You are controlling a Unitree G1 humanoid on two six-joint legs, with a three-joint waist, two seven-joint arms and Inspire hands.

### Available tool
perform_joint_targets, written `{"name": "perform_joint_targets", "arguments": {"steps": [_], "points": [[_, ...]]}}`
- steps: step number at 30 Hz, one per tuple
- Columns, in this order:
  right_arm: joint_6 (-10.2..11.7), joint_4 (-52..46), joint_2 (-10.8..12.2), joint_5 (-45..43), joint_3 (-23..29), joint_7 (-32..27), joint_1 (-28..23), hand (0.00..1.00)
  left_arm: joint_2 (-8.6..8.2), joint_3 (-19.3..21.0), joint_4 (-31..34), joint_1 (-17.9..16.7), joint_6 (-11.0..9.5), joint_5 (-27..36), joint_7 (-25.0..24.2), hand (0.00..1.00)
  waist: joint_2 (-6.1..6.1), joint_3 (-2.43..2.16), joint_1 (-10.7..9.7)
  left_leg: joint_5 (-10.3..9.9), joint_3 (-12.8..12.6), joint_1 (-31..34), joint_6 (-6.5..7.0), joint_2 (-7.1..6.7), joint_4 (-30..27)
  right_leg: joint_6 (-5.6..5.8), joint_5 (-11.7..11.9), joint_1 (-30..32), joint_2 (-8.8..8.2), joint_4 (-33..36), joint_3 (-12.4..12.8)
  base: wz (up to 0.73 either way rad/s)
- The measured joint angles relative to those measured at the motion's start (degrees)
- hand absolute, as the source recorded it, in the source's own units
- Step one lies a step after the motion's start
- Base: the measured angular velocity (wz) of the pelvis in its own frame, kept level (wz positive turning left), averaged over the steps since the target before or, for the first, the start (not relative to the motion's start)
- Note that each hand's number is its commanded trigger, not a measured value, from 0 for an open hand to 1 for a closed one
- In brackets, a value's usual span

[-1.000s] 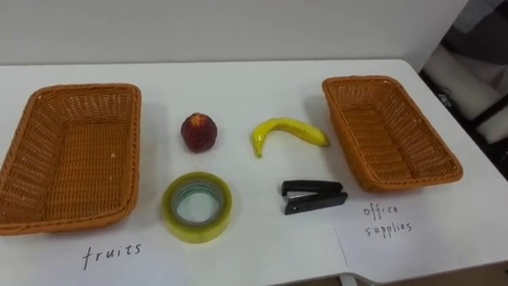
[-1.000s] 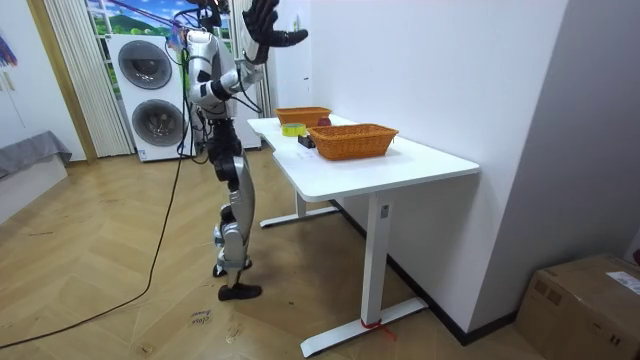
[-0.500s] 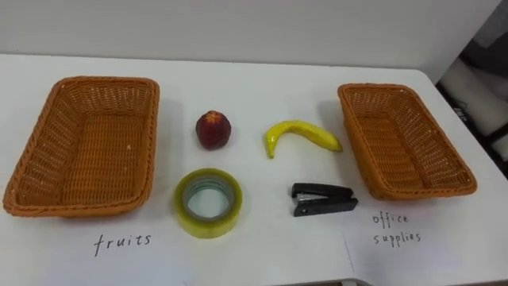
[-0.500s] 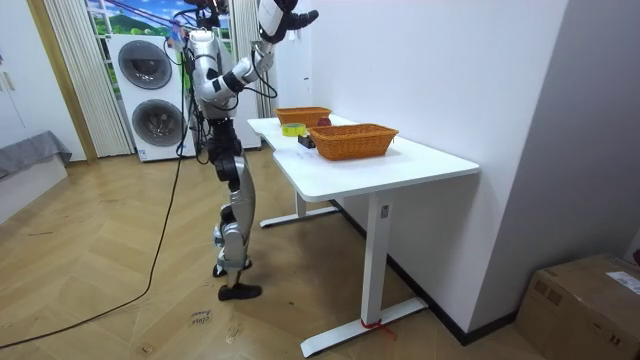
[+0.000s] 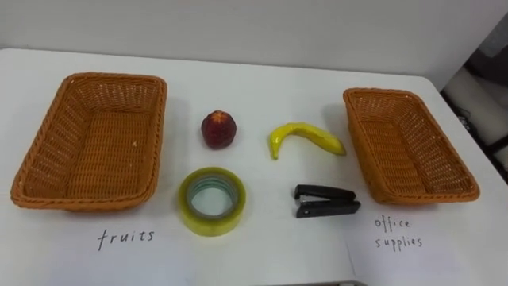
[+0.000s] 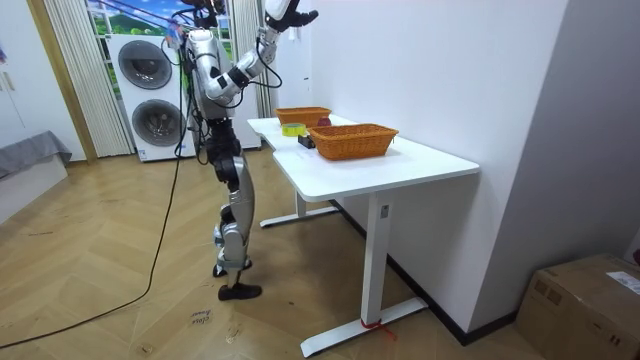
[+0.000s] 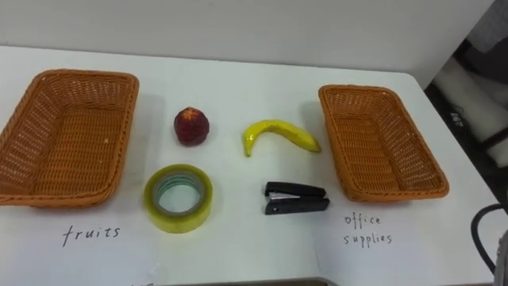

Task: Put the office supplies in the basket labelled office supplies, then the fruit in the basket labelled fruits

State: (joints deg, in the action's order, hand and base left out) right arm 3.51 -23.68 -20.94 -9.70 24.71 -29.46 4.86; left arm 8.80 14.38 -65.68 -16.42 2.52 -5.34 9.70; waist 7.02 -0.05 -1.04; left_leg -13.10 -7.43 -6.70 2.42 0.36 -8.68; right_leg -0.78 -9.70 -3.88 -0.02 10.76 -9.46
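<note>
One hand (image 6: 281, 12) is held up at about head height, well clear of the table (image 5: 262, 79); its side and finger state cannot be told at this range, and no task item is carried. With the tape roll (image 5: 211, 201) as reference, the peach (image 5: 218, 129) is noted just behind it, the banana (image 5: 305, 138) behind and to the right, and the stapler (image 5: 326, 200) to the right, all set apart, judged so each can be grasped singly. The fruit basket (image 5: 111, 78) is placed left of the roll and the office basket (image 5: 379, 92) right beyond the stapler, both empty, so sorting is judged not yet begun.
</note>
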Motion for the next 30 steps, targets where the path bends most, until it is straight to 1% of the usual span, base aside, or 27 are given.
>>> {"name": "perform_joint_targets", "arguments": {"steps": [2, 6, 12, 15, 17, 20, 22, 26, 30], "points": [[0.0, -0.1, -0.4, 0.0, -1.4, 2.0, 0.9, 0.00, -0.03, 0.0, 0.0, 0.5, 0.0, -0.6, -0.7, 0.00, -0.34, -0.04, -0.1, 0.0, 0.0, 0.0, 0.00, 0.02, 0.0, -0.10, 0.1, 0.0, 0.01, 0.0, 0.0, 0.00], [0.0, -0.1, -1.6, 0.0, -3.3, 4.7, 1.0, 0.00, -0.03, 0.0, 0.0, 0.8, -0.1, -0.6, -1.6, 0.00, -0.62, -0.08, 0.1, 0.0, 0.0, 0.0, -0.04, 0.04, -0.1, -0.14, 0.1, -0.1, 0.02, 0.0, 0.0, 0.00], [0.0, -0.2, -1.6, -0.1, -3.9, 7.3, 1.0, 0.00, -0.02, 0.0, 0.0, 1.3, -0.1, -0.6, -2.0, 0.00, -0.55, -0.05, 0.2, 0.1, 0.0, 0.0, -0.05, 0.06, -0.1, -0.15, 0.1, -0.1, 0.03, 0.0, 0.0, 0.00], [0.0, -0.2, -1.6, -0.1, -5.6, 8.6, 1.0, 0.00, 0.04, 0.0, -0.2, 1.8, -0.6, -0.6, -2.6, 0.00, -0.52, -0.05, 0.2, 0.0, 0.0, 0.1, -0.06, 0.09, 0.0, -0.15, 0.1, -0.1, 0.05, 0.0, -0.1, 0.00], [0.0, -0.2, -1.6, -0.4, -6.2, 9.9, 1.0, 0.00, 0.09, -0.1, -0.9, 2.4, -1.0, -0.6, -2.6, 0.00, -0.50, -0.03, 0.5, 0.0, 0.0, 0.1, -0.06, 0.11, 0.0, -0.15, 0.1, -0.1, 0.08, 0.0, 0.0, 0.00], [0.0, -0.2, -1.8, -2.1, -7.8, 12.1, 1.0, 0.00, 0.13, -0.1, -1.5, 3.1, -1.3, -0.6, -2.6, 0.00, -0.26, 0.00, 1.1, 0.0, 0.0, 0.1, -0.06, 0.13, 0.0, -0.15, 0.1, -0.1, 0.11, 0.0, 0.0, 0.00], [0.0, -0.2, -1.8, -2.4, -8.2, 13.5, 1.0, 0.00, 0.24, -0.7, -1.5, 3.2, -1.4, -0.5, -2.6, 0.00, -0.03, 0.11, 1.5, 0.0, 0.0, 0.1, -0.07, 0.14, 0.0, -0.15, 0.1, 0.0, 0.12, 0.0, 0.0, 0.00], [0.0, -0.2, -1.8, -2.4, -10.3, 16.9, 0.9, 0.00, 0.36, -1.1, -1.5, 3.0, -1.3, -0.6, -2.6, 0.00, 0.48, 0.10, 1.6, 0.0, 0.1, 0.2, -0.08, 0.14, 0.0, -0.15, 0.1, 0.0, 0.12, -0.1, 0.0, 0.01], [-1.4, -0.2, -1.8, -3.5, -12.1, 21.6, 0.8, 0.00, 0.90, -1.2, -1.1, 3.0, -1.2, -0.6, -3.0, 0.00, 0.81, -0.01, 1.6, 0.0, 0.5, 0.3, -0.07, 0.13, 0.0, -0.15, 0.1, 0.0, 0.09, -0.1, -0.2, 0.03]]}}
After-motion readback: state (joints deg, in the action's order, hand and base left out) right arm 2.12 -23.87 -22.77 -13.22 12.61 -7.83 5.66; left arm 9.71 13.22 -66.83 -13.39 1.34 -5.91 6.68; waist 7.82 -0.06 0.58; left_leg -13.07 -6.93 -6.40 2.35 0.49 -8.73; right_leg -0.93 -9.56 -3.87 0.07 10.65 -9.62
